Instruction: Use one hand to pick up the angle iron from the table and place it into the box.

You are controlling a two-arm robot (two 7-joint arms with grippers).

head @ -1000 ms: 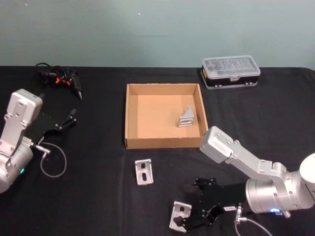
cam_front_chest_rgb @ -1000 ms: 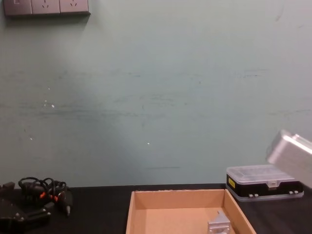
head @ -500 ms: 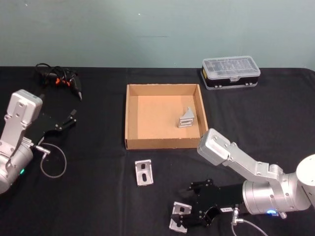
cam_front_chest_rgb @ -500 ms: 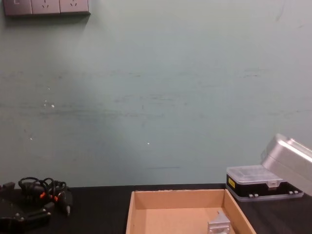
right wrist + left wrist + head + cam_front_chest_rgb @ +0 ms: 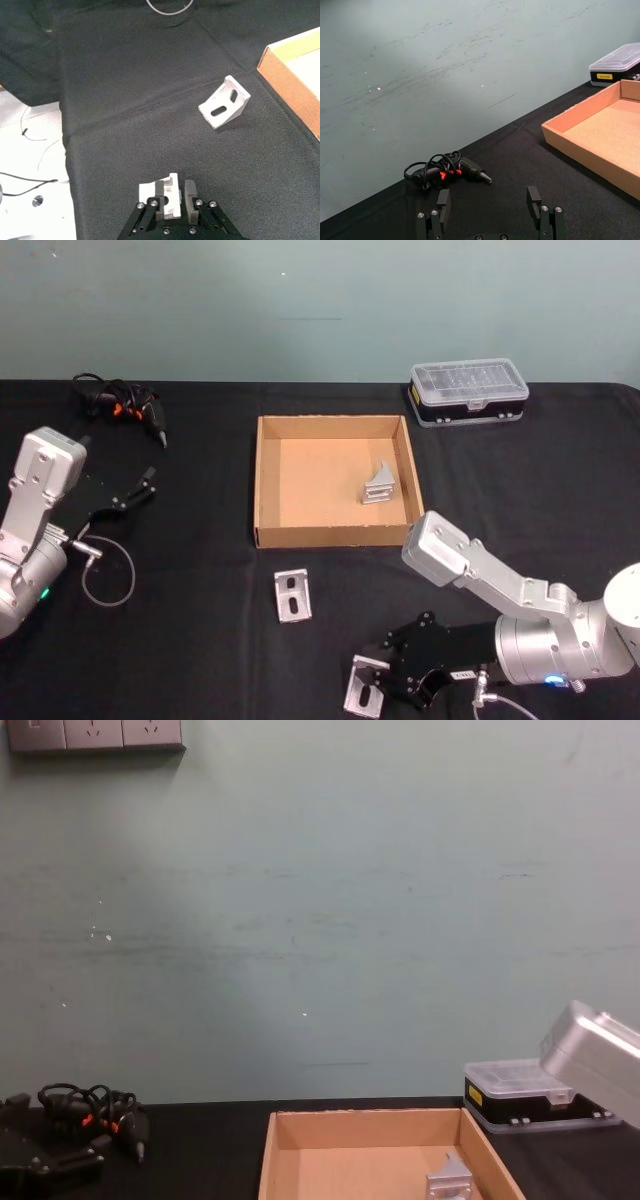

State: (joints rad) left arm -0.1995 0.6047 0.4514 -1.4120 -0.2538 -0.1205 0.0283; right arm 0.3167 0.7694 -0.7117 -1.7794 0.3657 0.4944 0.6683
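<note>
In the head view, at the bottom of the frame, the black right gripper is closing on 1 shiny silver metal angle iron, below the tan cardboard box. In the left wrist view, the black left gripper is holding its fingers apart.

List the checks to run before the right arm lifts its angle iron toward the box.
1. Grasp: right gripper still closing around the near angle iron: not yet.
2. Grip firm enough to lift: cannot tell.
3. Room: box floor has space beside the stored angle iron: ok.
4. Path: loose angle iron lies apart from the right gripper: ok.
5. Other arm: left gripper open, parked far left of the box: ok.
</note>
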